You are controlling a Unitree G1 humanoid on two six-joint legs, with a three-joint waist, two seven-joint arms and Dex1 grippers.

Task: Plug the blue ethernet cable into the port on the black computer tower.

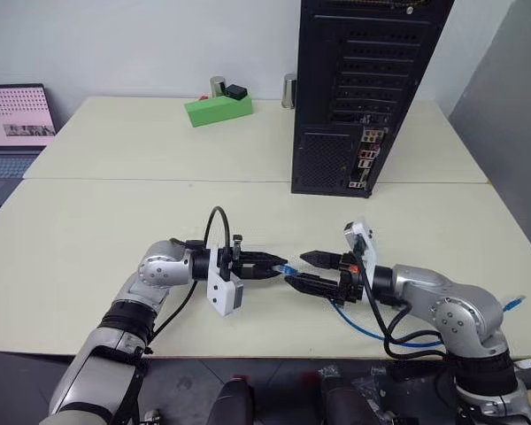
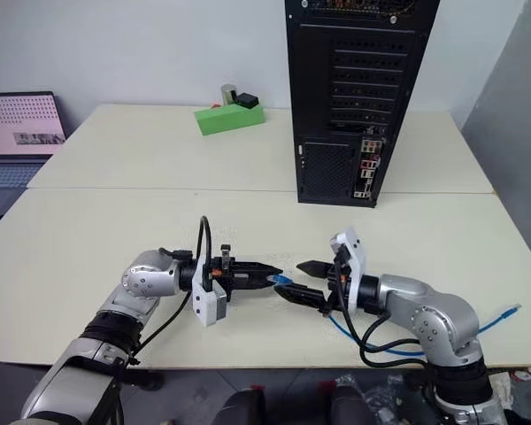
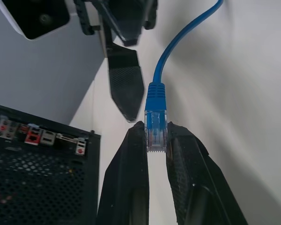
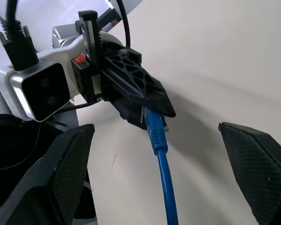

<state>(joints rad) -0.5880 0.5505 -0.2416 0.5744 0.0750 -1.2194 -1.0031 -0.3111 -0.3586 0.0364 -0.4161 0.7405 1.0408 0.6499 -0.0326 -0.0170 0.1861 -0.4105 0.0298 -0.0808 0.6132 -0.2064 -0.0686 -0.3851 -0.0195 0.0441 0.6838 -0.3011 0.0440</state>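
Grippers face each other, level: left gripper (image 3: 157,140) pinches the blue ethernet cable (image 3: 155,101) plug; right gripper (image 1: 311,271) spread wide just beyond it.

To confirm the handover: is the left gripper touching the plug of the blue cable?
Touching. In the left wrist view, the left gripper has its two fingers pressed on both sides of the clear plug of the blue cable, with no gap.

No legible text — none anywhere
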